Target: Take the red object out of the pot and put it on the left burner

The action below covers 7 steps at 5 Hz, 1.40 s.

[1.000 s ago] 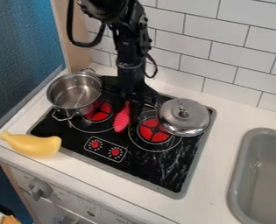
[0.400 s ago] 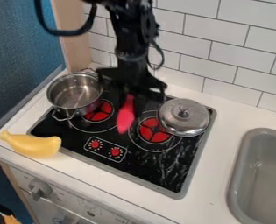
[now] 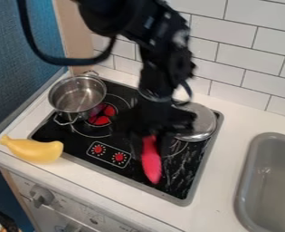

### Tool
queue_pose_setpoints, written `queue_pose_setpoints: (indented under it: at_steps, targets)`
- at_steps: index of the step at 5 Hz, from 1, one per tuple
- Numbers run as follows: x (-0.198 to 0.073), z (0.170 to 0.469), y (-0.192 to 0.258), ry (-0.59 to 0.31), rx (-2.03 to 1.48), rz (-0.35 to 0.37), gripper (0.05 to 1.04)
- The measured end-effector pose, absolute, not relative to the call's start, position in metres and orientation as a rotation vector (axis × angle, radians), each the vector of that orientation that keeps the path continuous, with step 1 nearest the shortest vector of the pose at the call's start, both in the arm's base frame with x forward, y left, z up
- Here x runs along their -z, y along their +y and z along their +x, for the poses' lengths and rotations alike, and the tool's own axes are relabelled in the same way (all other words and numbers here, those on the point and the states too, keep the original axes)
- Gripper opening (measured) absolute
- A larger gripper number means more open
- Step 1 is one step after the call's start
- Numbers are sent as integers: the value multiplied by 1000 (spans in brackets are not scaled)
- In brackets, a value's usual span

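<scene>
Metal pot (image 3: 77,99) stands at the rear corner of the cooktop (image 3: 111,168), its inner wall and bare floor visible. Grey sink (image 3: 273,183) shows its basin wall and floor. Lid (image 3: 203,123) lies on the cooktop, partly hidden behind the gripper (image 3: 151,151). Jaws are clamped on the red object (image 3: 152,168), which hangs over the cooktop's front part, beside the control panel (image 3: 109,154). Compared with the earlier frames, gripper and red object have shifted forward and toward the sink; pot and lid are unmoved.
</scene>
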<state>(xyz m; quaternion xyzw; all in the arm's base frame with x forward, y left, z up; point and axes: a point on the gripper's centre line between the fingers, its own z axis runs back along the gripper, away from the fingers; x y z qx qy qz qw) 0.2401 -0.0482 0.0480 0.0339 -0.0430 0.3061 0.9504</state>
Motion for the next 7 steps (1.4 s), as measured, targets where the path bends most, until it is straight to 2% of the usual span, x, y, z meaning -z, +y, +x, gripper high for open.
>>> queue_pose_setpoints:
  at_steps: [1,2,3,5,6,7]
  targets:
    - [-36,231,-65,-31,-877,10,405]
    - [-22,225,-71,-16,-1083,5,405]
    - [-14,230,-72,-51,-1250,-38,405]
    - [7,245,-66,-19,-1350,-25,405]
    - [10,247,-69,-16,-1343,-9,445]
    - [10,245,-67,5,-1314,2,744]
